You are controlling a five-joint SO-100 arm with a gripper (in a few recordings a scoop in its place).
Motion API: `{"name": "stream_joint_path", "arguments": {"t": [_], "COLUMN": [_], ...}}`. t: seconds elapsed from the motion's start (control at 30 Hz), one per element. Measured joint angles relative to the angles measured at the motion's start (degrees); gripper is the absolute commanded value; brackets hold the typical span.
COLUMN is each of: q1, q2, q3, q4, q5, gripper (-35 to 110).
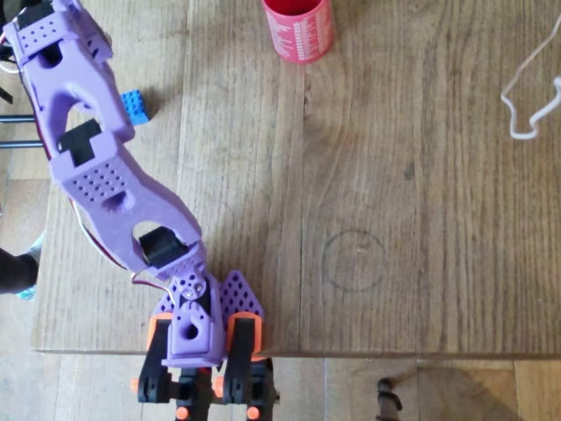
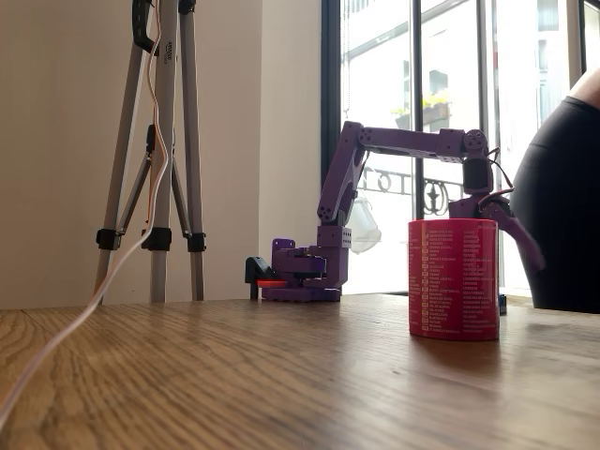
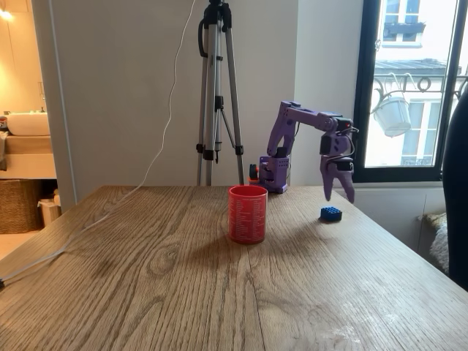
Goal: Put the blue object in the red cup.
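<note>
End effector (image 3: pixel 336 191) of the purple arm (image 3: pixel 303 115), pointing down with its two fingers wide apart and holding nothing; in a fixed view its tips hang above the counter (image 3: pixel 183 278), just behind and over the blue object (image 3: pixel 330 213), without touching it. In the overhead view the arm (image 1: pixel 96 167) reaches from its base (image 1: pixel 203 338) at the near edge towards the far left corner, and its upper part hides the end effector. The blue object (image 1: pixel 135 106), a small studded brick, lies flat on the counter (image 1: pixel 394 219) just to the right of the arm, partly overlapped by it. The red cup (image 1: pixel 297 29) stands upright at the far edge of the overhead view, well to the right of the brick; in a fixed view the red cup (image 3: pixel 248 213) stands nearer the camera and to the left of the brick, the two well apart. In a fixed view from counter level the red cup (image 2: pixel 454 278) covers one finger of the end effector (image 2: pixel 511 230). A tripod (image 3: pixel 216 95) stands behind the counter, and a thin white cable (image 1: pixel 526 96) lies on the counter at the right edge of the overhead view.
</note>
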Motion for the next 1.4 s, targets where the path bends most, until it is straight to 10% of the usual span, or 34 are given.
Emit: {"name": "stream_joint_path", "arguments": {"t": [0.5,0.73,1.4], "q1": [-0.4,-0.5,4.8], "q2": [-8.9,-10.4,-1.3], "q3": [-0.6,-0.6,-2.0], "q4": [3.3,2.7,0.4], "q5": [3.0,1.9,1.1], "gripper": [55,1,1]}}
